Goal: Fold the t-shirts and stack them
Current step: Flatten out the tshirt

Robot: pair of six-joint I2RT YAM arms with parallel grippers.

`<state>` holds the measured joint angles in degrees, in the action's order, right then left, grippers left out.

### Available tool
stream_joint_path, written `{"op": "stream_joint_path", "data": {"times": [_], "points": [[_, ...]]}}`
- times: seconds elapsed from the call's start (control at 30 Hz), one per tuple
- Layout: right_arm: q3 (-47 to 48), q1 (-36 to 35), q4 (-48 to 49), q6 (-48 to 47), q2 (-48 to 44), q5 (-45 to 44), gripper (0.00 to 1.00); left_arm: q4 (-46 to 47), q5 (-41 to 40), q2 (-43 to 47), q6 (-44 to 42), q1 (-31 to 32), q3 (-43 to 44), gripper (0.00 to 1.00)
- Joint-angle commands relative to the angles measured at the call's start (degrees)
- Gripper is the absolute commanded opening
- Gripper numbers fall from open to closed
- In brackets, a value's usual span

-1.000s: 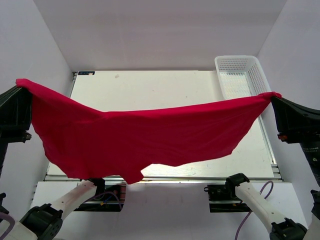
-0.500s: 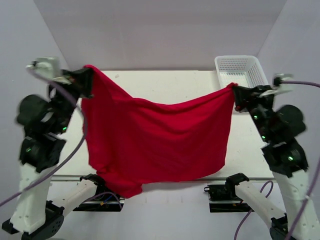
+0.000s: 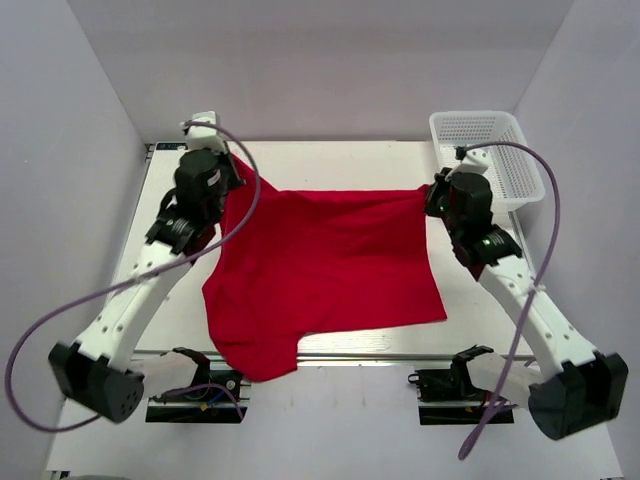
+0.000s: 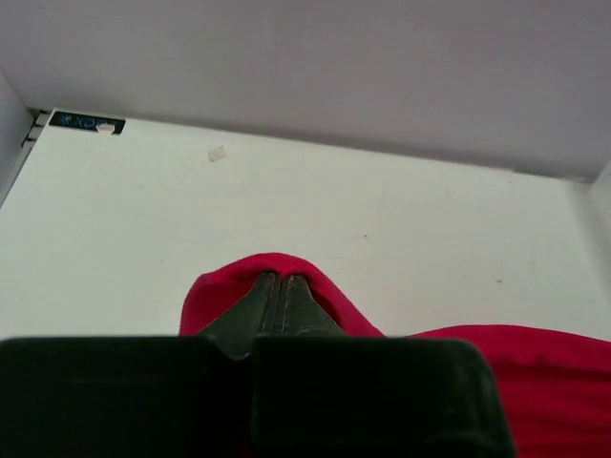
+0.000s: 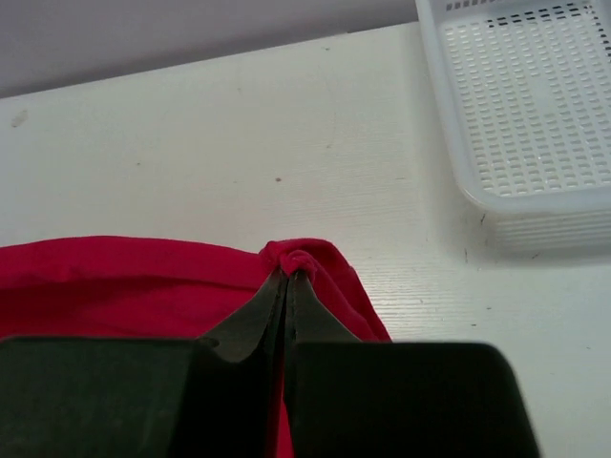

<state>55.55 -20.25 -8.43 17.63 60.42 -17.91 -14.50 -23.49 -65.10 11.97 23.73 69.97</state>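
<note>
Left gripper (image 4: 280, 281) and right gripper (image 5: 287, 278) each clamp a corner of the red t-shirt (image 3: 320, 260). Cloth drapes past the table (image 3: 330, 165) at its near edge

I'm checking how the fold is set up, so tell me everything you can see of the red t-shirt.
The t-shirt is plain bright red, thin and soft-looking, no print visible. It hangs spread above the white table with shallow wrinkles. The left gripper is shut on one bunched far corner, the right gripper on the other, and the far edge runs nearly straight between them. Its near left part reaches past the table's near edge.
</note>
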Motion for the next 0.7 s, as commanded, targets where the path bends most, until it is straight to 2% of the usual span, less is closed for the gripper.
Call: {"op": "stream_joint_path", "data": {"times": [0.0, 0.2, 0.5, 0.67], "points": [[2.63, 0.56, 6.84, 0.21, 4.51, -3.89, 0.0, 5.09, -3.23, -5.37, 0.6, -0.35, 0.78, 0.0], [7.46, 1.61, 7.46, -0.93, 13.75, -4.24, 0.0, 6.42, -5.34, -14.16, 0.6, -2.1, 4.38, 0.0], [15.54, 3.64, 7.72, -0.49, 26.48, -3.8, 0.0, 8.26, -3.77, -26.91, 0.6, -6.75, 10.97, 0.0], [21.6, 4.87, 7.81, -1.54, 31.68, -3.18, 0.0, 19.84, 3.44, -33.15, -5.62, -8.69, 11.24, 0.0]]}}
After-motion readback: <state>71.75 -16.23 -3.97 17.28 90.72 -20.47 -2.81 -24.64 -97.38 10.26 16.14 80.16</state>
